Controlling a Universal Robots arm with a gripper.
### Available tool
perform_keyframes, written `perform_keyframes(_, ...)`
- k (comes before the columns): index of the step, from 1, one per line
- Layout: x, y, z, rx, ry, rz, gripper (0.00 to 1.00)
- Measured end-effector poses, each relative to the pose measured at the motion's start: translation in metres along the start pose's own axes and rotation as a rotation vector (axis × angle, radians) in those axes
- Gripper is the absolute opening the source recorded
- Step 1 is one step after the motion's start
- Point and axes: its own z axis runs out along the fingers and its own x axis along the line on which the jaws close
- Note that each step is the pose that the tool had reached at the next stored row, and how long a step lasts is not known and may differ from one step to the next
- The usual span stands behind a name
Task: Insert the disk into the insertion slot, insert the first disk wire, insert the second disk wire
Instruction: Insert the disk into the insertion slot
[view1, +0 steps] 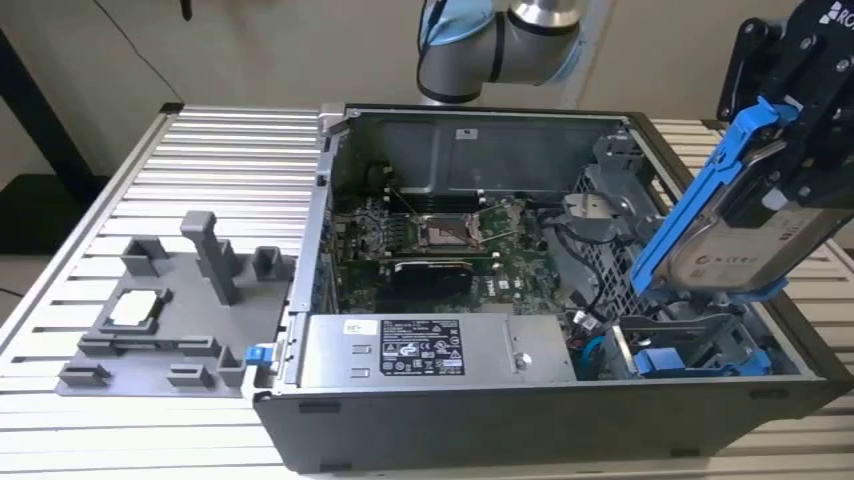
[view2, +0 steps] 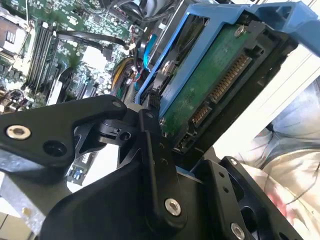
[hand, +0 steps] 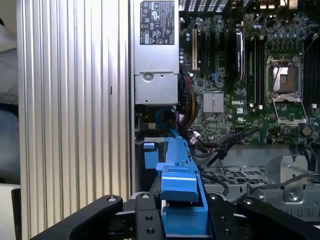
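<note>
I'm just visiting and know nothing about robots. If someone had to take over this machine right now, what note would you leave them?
Tool: shut on the disk, clamping its blue handle end.
Disk: held tilted in the air over the open computer case, at the exterior view's right, lower end just above the insertion slot.
Done: disk is in the grasp and over the cage.
Left: disk not yet in the slot; its connectors are bare, so neither wire is plugged in.
</note>
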Motion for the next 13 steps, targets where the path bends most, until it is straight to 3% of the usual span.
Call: perform_keyframes(13, -0.0001, -0.0008, 0.0225, 0.0060, 0.0011, 0.000, 0.33)
